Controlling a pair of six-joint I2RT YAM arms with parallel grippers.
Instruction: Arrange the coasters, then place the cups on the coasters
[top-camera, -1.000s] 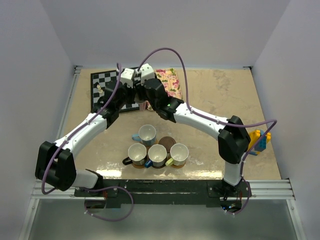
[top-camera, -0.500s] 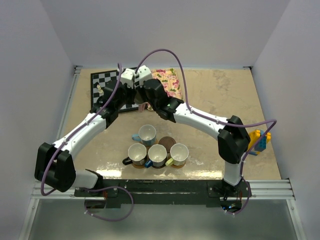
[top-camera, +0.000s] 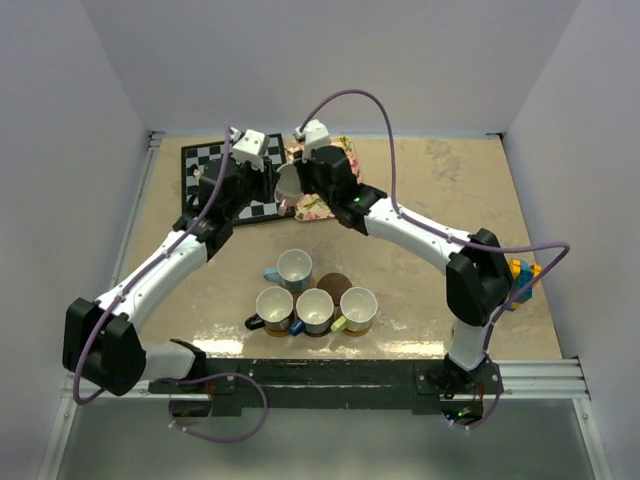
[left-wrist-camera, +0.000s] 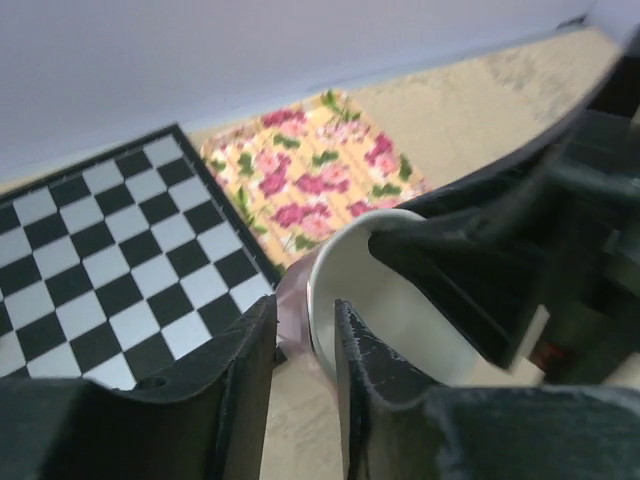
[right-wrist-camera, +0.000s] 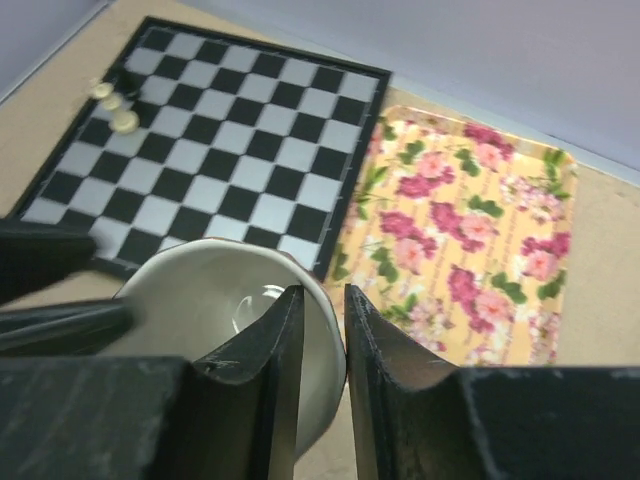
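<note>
1. The pink cup (top-camera: 288, 184) hangs tilted in the air near the far edge of the tabletop (top-camera: 450, 200), left of its middle. It is over the line where the chessboard (right-wrist-camera: 220, 130) meets the tray (right-wrist-camera: 460, 230).
2. The right hand (right-wrist-camera: 320, 300) is clamped on the pink cup's rim, with one finger inside and one outside.
3. The left hand (left-wrist-camera: 303, 312) has its fingers on either side of the cup's wall, narrowly apart. Whether they press it I cannot tell.
4. The other cups stand by the middle of the near edge. The light-blue cup (top-camera: 295, 267) is behind. The black cup (top-camera: 274, 303), dark-blue cup (top-camera: 315, 308) and yellow-green cup (top-camera: 358, 306) form a row in front.
5. A bare dark coaster (top-camera: 335, 285) lies between the light-blue cup and the yellow-green cup.
6. Chess pieces (right-wrist-camera: 115, 105) stand near the chessboard's left edge.
</note>
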